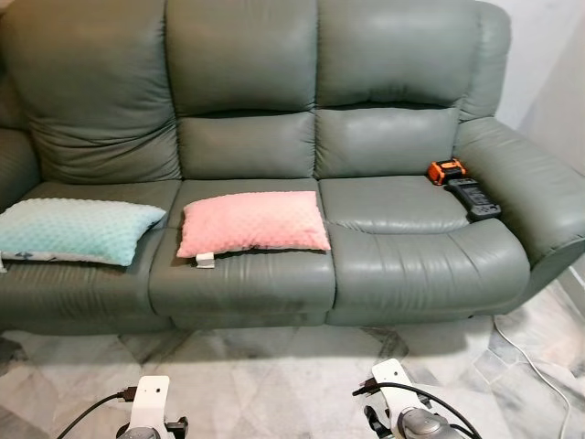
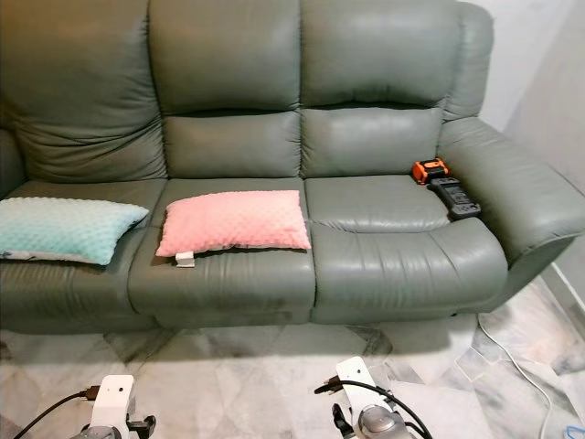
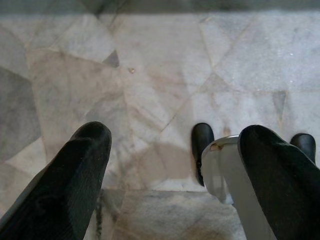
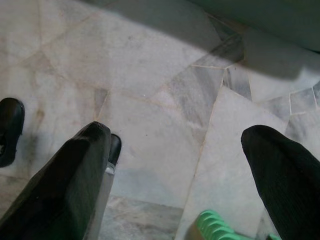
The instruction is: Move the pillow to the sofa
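A pink dimpled fabric pillow [image 1: 253, 222] lies flat on the middle cushion of the grey-green leather sofa [image 1: 402, 101], seemingly delivered; the left gripper [image 3: 170, 165] and right gripper [image 4: 180, 170] hang low over the marble floor [image 1: 274, 375], fingers apart, holding nothing.

- Sofa [image 1: 256, 119]: grey-green leather, plain.
- Pillow [image 1: 253, 222] on the middle seat: pink, dimpled dot texture, with a small white tag at its near left corner.
- Pillow [image 1: 75, 230] on the left seat: pale mint, same dotted texture.
- Device [image 1: 447, 170] on the right seat: orange and black; the remote-like unit [image 1: 473, 198] beside it is black.
- Floor [image 1: 274, 375]: white-grey marble in irregular veined pieces.
- Cable [image 1: 539, 370] at the right: white.
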Controlling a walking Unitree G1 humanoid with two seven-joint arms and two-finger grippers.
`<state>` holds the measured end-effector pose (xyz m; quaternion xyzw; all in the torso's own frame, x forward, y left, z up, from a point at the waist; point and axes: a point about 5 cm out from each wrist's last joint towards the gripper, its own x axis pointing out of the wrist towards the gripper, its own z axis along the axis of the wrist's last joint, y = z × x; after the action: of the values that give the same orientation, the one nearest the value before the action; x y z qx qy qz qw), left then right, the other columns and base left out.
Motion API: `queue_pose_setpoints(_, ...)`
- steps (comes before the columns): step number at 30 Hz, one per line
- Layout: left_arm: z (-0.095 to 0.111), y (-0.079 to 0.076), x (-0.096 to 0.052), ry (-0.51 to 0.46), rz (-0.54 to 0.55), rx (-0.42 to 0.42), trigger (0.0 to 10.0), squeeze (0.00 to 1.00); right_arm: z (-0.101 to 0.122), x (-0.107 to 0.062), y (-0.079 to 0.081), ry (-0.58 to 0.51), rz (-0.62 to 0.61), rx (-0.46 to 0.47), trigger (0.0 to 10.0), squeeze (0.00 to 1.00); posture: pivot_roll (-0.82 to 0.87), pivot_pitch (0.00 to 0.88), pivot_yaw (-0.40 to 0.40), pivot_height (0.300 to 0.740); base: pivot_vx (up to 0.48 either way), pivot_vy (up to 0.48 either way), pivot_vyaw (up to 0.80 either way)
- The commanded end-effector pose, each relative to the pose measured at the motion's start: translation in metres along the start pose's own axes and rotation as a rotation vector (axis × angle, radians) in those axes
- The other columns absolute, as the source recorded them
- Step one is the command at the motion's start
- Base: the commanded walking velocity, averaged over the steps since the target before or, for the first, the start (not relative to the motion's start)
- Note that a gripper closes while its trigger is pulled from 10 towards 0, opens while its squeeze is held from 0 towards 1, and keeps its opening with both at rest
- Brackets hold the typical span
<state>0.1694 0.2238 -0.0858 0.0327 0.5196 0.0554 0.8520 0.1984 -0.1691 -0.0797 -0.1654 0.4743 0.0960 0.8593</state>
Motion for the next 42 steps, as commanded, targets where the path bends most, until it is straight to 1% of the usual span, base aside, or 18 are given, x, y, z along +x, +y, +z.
queue_pose_setpoints(1,0.001,0.001,0.0,0.0,0.002,-0.004,10.0,0.0,-0.003,0.0,0.003,0.016,0.002,-0.006,10.0,0.0,0.01,0.0,0.007,0.74,0.0,0.0,-0.77)
queue_pose_setpoints(5,0.002,0.002,0.0,0.001,-0.002,-0.004,10.0,0.0,-0.002,0.0,0.007,0.013,0.008,-0.007,10.0,0.0,0.01,0.0,0.01,0.74,0.0,0.0,-0.76)
queue_pose_setpoints(8,0.003,0.004,0.0,-0.001,-0.002,-0.001,10.0,0.0,-0.001,0.0,0.003,0.013,0.003,-0.006,10.0,0.0,0.01,0.0,0.012,0.74,0.0,0.0,-0.76)
queue_pose_setpoints(16,0.005,0.005,0.0,-0.006,-0.007,-0.001,10.0,0.0,-0.001,0.0,0.002,0.016,0.004,-0.007,10.0,0.0,0.01,0.0,0.013,0.74,0.0,0.0,-0.76)
queue_pose_setpoints(18,0.005,0.004,0.0,-0.006,-0.008,-0.002,10.0,0.0,-0.001,0.0,0.002,0.016,0.004,-0.008,10.0,0.0,0.01,0.0,0.013,0.74,0.255,0.0,-0.75)
queue_pose_setpoints(25,0.005,-0.011,0.001,-0.003,-0.023,-0.001,10.0,0.0,-0.001,0.0,0.001,0.017,0.005,-0.011,10.0,0.0,0.01,0.0,0.015,0.74,0.256,0.0,-0.75)
queue_pose_setpoints(28,0.005,-0.012,0.001,-0.003,-0.025,-0.001,10.0,0.0,-0.001,0.0,0.001,0.017,0.005,-0.01,10.0,0.0,0.01,0.0,0.015,0.74,0.259,0.0,-0.74)
queue_pose_setpoints(31,0.005,-0.017,0.001,-0.003,-0.03,0.0,10.0,0.0,-0.001,0.0,0.001,0.018,0.006,-0.013,10.0,0.0,0.01,0.0,0.014,0.74,0.262,0.0,-0.74)
queue_pose_setpoints(42,0.007,-0.023,0.002,-0.005,-0.035,-0.007,10.0,0.0,-0.001,0.0,0.0,0.02,0.007,-0.019,10.0,0.0,0.01,0.0,0.012,0.74,0.26,0.0,-0.74)
